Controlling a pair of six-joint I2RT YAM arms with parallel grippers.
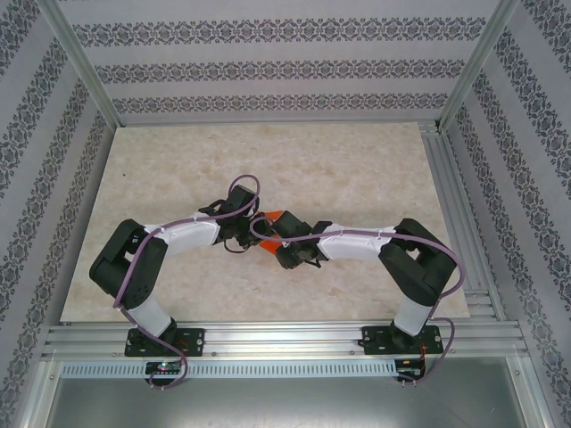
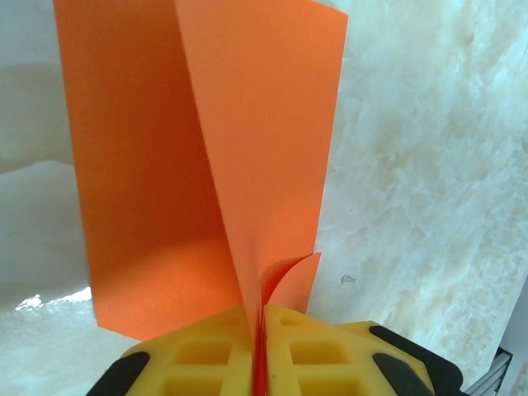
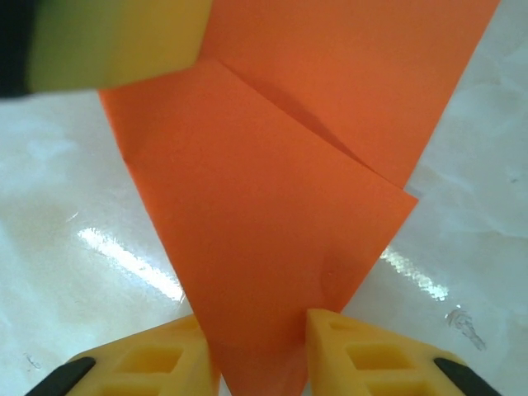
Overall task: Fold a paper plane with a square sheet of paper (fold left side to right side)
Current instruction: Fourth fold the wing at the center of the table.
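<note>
left gripper (image 2: 260,318): jaws together, clamped on the near edge of the paper plane (image 2: 206,148), right on its crease. right gripper (image 3: 260,320): jaws apart, the paper's pointed end sits in the gap. Can't tell if either pad touches it.

Step in hand, my read: right pinches the point so the left side can go over to the right.

To do it well:
- left is the anchor, so no release before right has a firm pinch
- close right square on the centre crease, through all layers, not one
- move slow with edges lined up, taut but not pulled, else it skews or tears

Location: paper plane (image 1: 272,219) is mid-table, between the two grippers. From the left gripper two orange panels splay off the crease. From the right gripper it widens outward from the point. Can't tell if any edge rests on the table (image 2: 412,165).
</note>
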